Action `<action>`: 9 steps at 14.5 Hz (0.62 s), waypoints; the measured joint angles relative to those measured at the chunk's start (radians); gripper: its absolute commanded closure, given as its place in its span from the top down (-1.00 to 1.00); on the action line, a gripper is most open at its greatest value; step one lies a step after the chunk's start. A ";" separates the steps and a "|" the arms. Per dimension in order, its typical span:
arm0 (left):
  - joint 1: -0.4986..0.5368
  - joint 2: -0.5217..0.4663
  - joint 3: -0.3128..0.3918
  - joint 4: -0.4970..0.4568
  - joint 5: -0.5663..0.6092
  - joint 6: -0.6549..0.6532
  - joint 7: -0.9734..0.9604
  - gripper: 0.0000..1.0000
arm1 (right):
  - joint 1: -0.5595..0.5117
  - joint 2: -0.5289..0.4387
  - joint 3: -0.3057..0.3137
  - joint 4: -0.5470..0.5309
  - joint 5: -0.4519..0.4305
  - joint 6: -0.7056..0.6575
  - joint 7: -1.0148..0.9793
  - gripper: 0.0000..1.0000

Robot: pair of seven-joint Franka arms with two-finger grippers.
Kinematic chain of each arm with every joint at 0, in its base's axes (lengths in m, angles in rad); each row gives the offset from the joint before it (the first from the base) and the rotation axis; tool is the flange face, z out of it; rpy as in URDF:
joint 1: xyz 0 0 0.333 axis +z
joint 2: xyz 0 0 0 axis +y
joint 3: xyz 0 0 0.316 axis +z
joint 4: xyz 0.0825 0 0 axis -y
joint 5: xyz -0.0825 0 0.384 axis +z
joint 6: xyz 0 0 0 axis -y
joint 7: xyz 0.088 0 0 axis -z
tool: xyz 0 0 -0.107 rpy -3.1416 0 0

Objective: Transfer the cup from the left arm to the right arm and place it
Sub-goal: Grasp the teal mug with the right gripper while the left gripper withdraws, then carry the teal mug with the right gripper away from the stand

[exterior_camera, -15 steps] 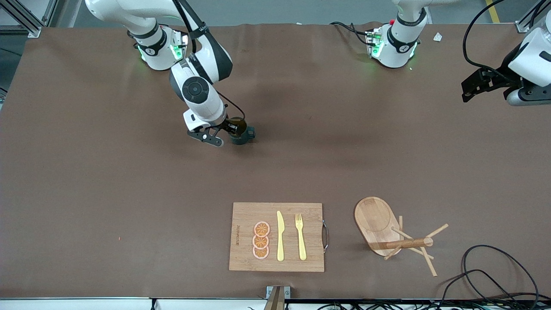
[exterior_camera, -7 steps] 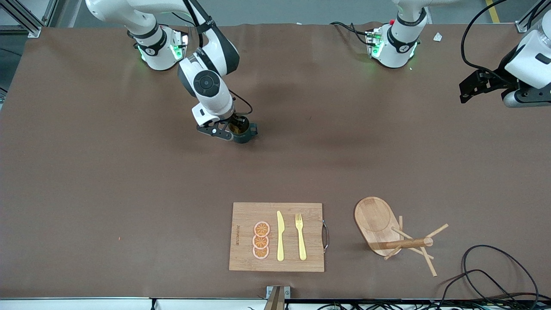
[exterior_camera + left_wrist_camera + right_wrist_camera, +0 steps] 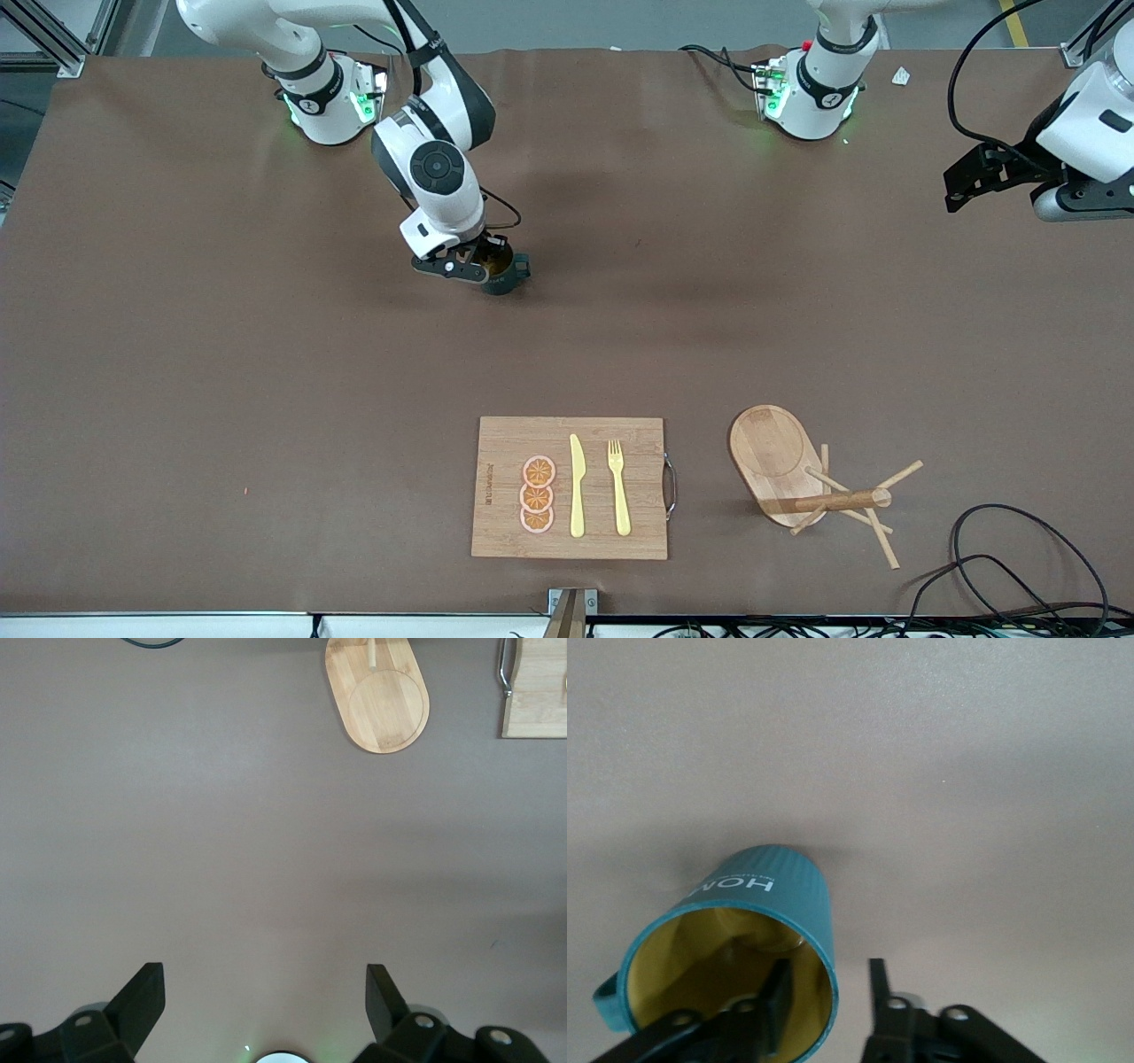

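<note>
While we scan the front view from the right arm's end of the table, we find the right gripper (image 3: 474,264) low over the table with the cup (image 3: 501,273) at its tips. In the right wrist view the cup (image 3: 731,943) stands upright, mustard inside showing, one finger (image 3: 776,992) dipped inside the mouth and the other outside the ribbed wall, so the rim wall sits between them. The fingers are narrowed around that wall, but we cannot tell whether they truly pinch it. The loop handle (image 3: 604,999) sticks out on the side away from the gripped wall.

Moving along, the cutting board (image 3: 570,487) with fruit slices, knife and fork lies nearer the front camera than the cup, and the wooden peg stand (image 3: 802,483) lies beside it toward the left arm's end.

Finally, the left gripper (image 3: 264,992) waits high over bare table at its own end, fingers spread wide and empty, well apart from the cup.

So we judge the right arm is the only one within reach, and the move ahead hangs on that rim wall staying between its fingers.
</note>
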 measured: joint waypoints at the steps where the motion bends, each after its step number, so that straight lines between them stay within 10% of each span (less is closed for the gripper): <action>1: 0.000 0.000 0.000 -0.001 0.000 0.000 0.018 1.00 | 0.000 0.000 0.000 0.000 -0.002 0.000 -0.026 -0.95; 9: 0.001 0.000 0.000 -0.006 -0.011 0.000 0.047 1.00 | -0.074 -0.006 -0.023 0.020 -0.009 -0.084 -0.647 -0.96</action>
